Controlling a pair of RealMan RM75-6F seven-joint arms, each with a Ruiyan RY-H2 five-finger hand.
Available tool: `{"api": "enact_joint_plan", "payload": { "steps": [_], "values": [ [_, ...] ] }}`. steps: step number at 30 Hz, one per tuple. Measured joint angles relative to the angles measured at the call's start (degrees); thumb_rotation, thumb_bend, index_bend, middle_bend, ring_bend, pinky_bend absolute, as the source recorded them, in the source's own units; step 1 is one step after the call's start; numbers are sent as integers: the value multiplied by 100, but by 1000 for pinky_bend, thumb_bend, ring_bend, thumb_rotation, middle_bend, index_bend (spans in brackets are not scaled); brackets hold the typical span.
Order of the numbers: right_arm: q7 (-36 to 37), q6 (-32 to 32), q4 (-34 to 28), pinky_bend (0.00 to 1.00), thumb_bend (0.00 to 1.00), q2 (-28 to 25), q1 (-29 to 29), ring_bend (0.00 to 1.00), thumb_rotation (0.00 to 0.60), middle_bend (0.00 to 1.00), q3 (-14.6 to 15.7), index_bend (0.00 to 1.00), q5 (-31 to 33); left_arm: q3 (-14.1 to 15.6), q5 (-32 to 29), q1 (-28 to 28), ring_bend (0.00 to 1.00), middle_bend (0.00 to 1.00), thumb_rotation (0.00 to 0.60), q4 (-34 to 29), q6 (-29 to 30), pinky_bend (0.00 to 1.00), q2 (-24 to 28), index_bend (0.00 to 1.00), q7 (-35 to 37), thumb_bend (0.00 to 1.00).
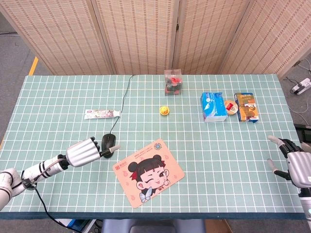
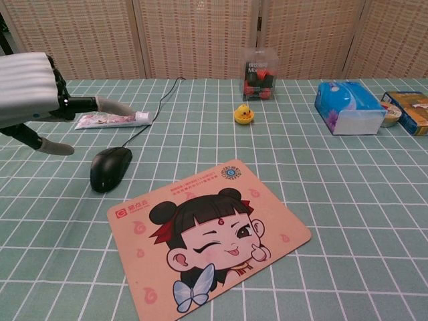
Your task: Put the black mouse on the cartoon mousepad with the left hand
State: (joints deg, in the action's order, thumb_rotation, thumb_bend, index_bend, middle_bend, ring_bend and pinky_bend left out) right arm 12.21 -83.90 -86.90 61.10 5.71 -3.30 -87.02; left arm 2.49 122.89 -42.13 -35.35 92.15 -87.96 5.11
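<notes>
The black mouse (image 1: 110, 141) (image 2: 110, 168) lies on the green gridded table, its cable running toward the far edge. It sits just off the far left corner of the cartoon mousepad (image 1: 148, 172) (image 2: 207, 241), which shows a winking girl. My left hand (image 1: 87, 151) (image 2: 33, 90) hovers just left of the mouse with its fingers apart, reaching toward it and holding nothing. A fingertip (image 1: 112, 149) shows close beside the mouse. My right hand (image 1: 296, 162) hovers open at the table's right edge, far from both.
A toothpaste tube (image 1: 101, 113) (image 2: 110, 120) lies beyond the mouse. Farther back are a yellow duck (image 1: 164, 111) (image 2: 243, 114) and a clear box (image 1: 173, 81) (image 2: 259, 73). A blue tissue pack (image 1: 213, 106) (image 2: 348, 107) and an orange carton (image 1: 246, 107) sit at the back right.
</notes>
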Motion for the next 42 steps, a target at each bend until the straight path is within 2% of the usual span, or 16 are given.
{"api": "enact_joint_plan", "payload": {
  "steps": [5,11,23,42],
  "values": [
    [117,-8,25,385,333,-33,-11,205,600,280,-11,199,7,251,97,-261,1000,1000,600,530,32,1000,-308,179,-57,76],
    [202,-29,43,384,332,-57,-26,205,600,280,-14,200,-6,460,-9,-461,1000,1000,600,842,-188,1000,-513,180,-108,76],
    [258,40,50,385,332,-76,-17,205,600,280,-22,199,30,701,-320,-693,1000,1000,600,684,-779,1000,-334,190,-529,75],
    [335,79,33,385,332,-119,-18,208,600,285,-20,199,37,1095,-484,-848,1000,1000,600,607,-1216,1000,-255,193,-846,76]
  ]
}}
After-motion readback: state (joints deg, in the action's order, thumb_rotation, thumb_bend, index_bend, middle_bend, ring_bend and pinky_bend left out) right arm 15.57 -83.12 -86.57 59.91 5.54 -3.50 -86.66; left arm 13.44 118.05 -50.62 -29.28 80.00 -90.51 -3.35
